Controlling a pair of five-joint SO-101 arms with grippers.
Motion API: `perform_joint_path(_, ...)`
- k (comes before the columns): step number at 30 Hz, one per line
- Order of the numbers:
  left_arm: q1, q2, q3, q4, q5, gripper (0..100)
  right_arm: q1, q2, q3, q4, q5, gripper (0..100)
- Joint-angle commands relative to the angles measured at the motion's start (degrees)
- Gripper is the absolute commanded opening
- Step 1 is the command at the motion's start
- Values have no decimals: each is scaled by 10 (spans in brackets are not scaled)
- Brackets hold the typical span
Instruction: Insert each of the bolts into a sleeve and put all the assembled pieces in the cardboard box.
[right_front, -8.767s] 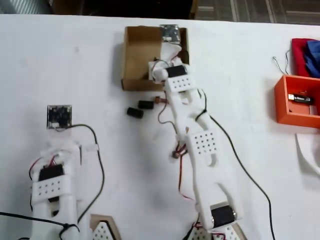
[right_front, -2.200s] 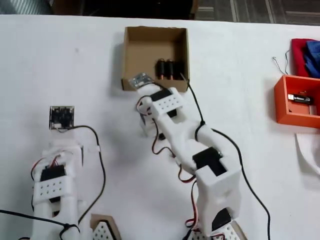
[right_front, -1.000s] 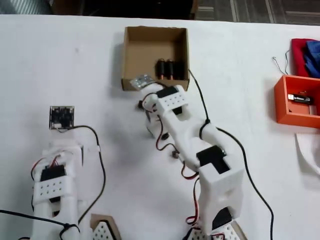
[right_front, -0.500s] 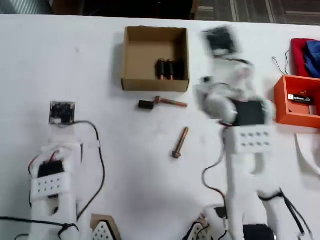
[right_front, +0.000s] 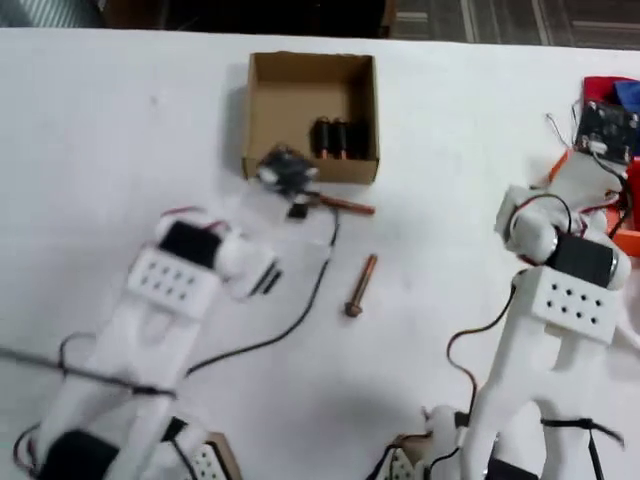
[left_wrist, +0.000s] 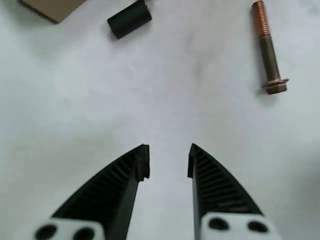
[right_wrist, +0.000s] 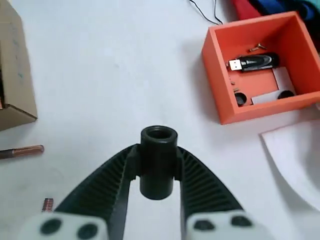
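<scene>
The cardboard box (right_front: 262, 110) holds two assembled pieces (right_front: 333, 138). Just in front of it lie a black sleeve (right_front: 297, 210) and a copper bolt (right_front: 342, 204); a second bolt (right_front: 360, 285) lies nearer the arms. My left arm (right_front: 175, 285) stretches toward them. The left gripper (left_wrist: 167, 160) hovers open over bare table, short of the sleeve (left_wrist: 130, 19) and the bolt (left_wrist: 267, 47). My right arm (right_front: 560, 270) stands at the far right. The right gripper (right_wrist: 157, 160) is shut on an upright black sleeve (right_wrist: 157, 167).
An orange bin (right_wrist: 220, 80) with a USB stick and small parts sits beyond the right gripper, with white paper (right_wrist: 295, 160) beside it. Red and blue cloth (right_front: 605, 95) lies at the table's right edge. The box corner (right_wrist: 15, 75) and a bolt tip (right_wrist: 22, 150) show off to the side.
The left arm has swung in toward the middle, up to the loose sleeve and bolts. The right arm has carried its sleeve farther right, toward the orange bin.
</scene>
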Motion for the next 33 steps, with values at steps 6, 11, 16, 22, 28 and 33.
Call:
perform_joint_path(6, 76, 160, -149, 6, 215, 146, 10, 0, 8, -32, -4, 21)
perform_joint_path(11, 147, 251, -203, 6, 250, 146, 11, 2, 8, -34, 1, 21)
perform_joint_path(16, 173, 336, -261, 8, 251, 146, 50, 0, 7, -47, 1, 21)
perform_joint_path(22, 191, 401, -301, 15, 250, 146, 67, 2, 7, -56, 1, 21)
perform_joint_path(28, 194, 458, -344, 24, 250, 146, 65, 2, 10, -56, 1, 21)
perform_joint_path(33, 195, 491, -371, 24, 250, 146, 64, 3, 11, -55, 1, 21)
